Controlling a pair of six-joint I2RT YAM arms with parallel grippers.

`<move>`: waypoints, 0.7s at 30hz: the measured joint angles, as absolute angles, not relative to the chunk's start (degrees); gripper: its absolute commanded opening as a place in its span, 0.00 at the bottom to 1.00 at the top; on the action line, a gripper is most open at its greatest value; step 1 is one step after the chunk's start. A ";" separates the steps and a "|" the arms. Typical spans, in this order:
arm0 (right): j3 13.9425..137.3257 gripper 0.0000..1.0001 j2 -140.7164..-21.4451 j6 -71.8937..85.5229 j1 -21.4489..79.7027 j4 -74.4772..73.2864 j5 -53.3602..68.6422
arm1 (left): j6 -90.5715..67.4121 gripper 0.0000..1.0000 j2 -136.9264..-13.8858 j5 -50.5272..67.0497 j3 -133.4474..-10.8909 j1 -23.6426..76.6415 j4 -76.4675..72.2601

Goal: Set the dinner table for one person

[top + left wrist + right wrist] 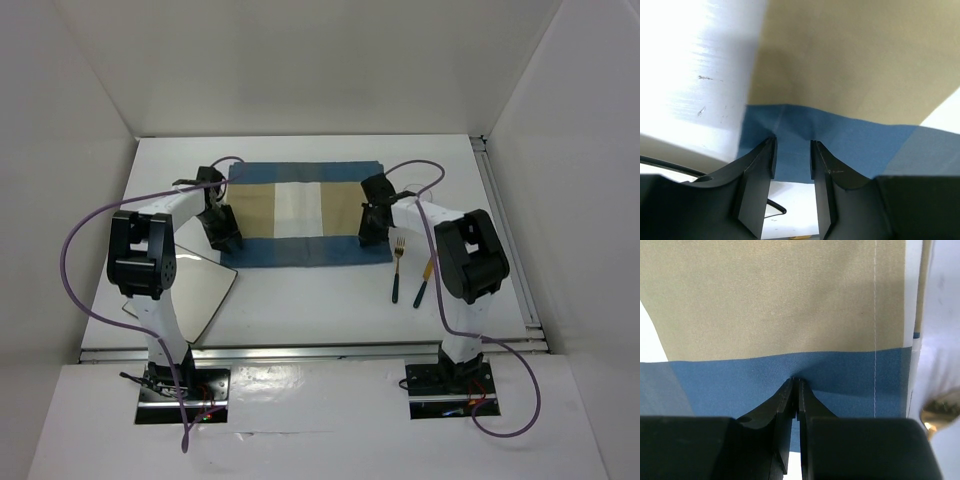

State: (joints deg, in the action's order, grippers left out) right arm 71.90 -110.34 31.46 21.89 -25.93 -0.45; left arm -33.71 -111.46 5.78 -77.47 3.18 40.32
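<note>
The dinner table (320, 310) lies flat beneath both your arms, with its metal rail (320, 350) along the near edge. The placemat (305, 212) sits on its far half, and you have one gripper at each near corner of it. Your right gripper (796, 384) is pinched tight on the blue border, which puckers at its tips. Your left gripper (792, 147) stands partly apart, with blue hem showing in the gap. Only the wrist views show this. From above, a fork (398, 268) and knife (425, 282) lie just right of the placemat. A square plate (205, 290) sits at near left, partly under your left arm. Bare table runs between placemat and rail.
</note>
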 measured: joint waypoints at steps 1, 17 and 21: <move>71.09 0.14 -109.71 31.51 22.00 -26.13 -0.93 | -33.39 0.49 -111.46 5.72 -77.52 3.18 40.34; 71.26 0.35 -107.28 31.48 23.18 -33.41 -5.67 | -32.86 0.58 -110.85 4.71 -79.26 3.20 42.81; 76.73 0.64 -106.28 30.52 23.40 -36.73 -5.61 | -32.75 0.63 -108.95 4.36 -85.17 3.20 45.41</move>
